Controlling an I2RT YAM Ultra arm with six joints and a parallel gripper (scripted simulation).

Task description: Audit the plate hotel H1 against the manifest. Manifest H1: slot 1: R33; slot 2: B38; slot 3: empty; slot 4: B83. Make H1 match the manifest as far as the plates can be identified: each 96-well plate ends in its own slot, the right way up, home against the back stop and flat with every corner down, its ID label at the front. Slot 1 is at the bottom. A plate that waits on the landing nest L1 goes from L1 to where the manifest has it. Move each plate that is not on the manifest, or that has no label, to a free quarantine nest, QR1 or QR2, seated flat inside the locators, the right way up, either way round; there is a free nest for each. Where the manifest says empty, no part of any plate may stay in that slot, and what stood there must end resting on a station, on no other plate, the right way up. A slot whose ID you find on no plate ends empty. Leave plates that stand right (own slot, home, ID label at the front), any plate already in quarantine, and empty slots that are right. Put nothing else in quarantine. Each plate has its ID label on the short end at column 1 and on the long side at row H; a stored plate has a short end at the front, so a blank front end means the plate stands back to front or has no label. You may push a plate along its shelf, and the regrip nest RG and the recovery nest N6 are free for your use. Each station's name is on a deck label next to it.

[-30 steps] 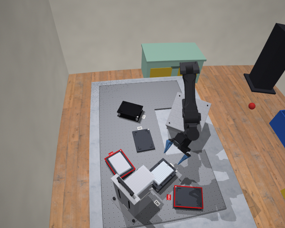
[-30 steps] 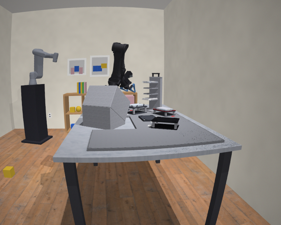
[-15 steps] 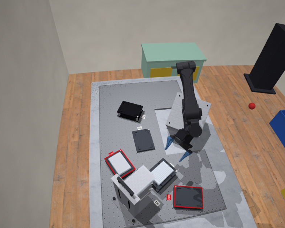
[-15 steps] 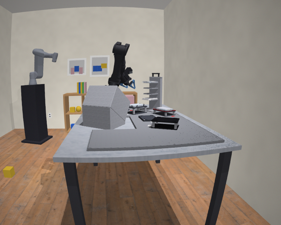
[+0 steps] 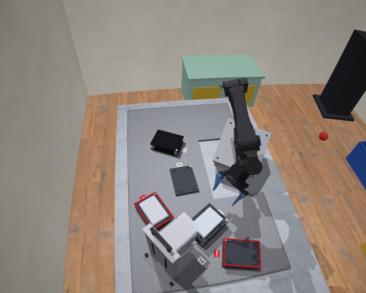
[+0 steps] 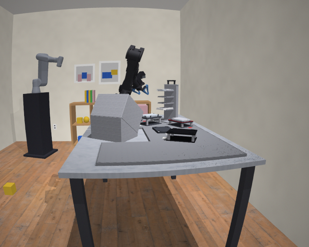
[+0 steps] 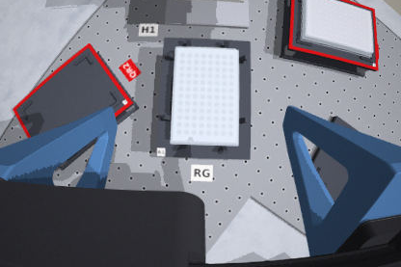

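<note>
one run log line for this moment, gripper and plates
gripper: open, holds nothing, above deck | white 96-well plate: on RG nest | second white plate: in red-framed nest | other red-framed nest: no plate

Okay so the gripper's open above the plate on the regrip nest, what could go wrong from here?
The open gripper holds nothing, high over the plate on RG; a skewed descent could catch the plate's rim and tilt it.
No ID is legible on that plate, so its destination could be misjudged.
Only one quarantine nest looks free.
</note>
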